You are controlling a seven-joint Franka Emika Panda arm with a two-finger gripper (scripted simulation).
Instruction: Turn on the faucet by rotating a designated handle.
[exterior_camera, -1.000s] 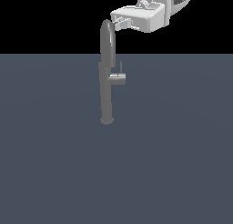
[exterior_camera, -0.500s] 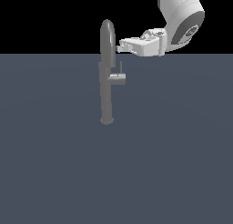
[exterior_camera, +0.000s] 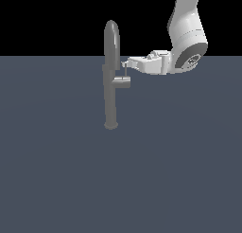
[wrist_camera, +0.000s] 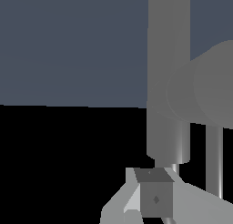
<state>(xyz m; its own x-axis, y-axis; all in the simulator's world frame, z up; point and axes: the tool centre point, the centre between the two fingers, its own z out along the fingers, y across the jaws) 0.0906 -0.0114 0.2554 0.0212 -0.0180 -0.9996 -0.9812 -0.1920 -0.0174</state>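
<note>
The faucet (exterior_camera: 111, 92) is a slim grey column with an arched top, standing on a small round base on the dark floor. Its handle (exterior_camera: 122, 82) is a short stub on the side facing the exterior view's right, with a thin rod lever (exterior_camera: 126, 72) rising from it. My gripper (exterior_camera: 125, 64) reaches in level from the exterior view's right, its tips at the top of the lever, beside the column. In the wrist view the fingertips (wrist_camera: 154, 198) sit pressed together, shut on nothing, close to the faucet column (wrist_camera: 168, 59), the handle stub (wrist_camera: 200, 91) and the rod (wrist_camera: 214, 159).
A flat dark blue-grey floor (exterior_camera: 179, 170) spreads around the faucet, with black background above it. My white arm (exterior_camera: 189, 33) comes down from the upper part of the exterior view's right.
My gripper has dropped from beside the arched top down to the lever's top, moving slightly away from the column. The faucet and handle have not moved.
</note>
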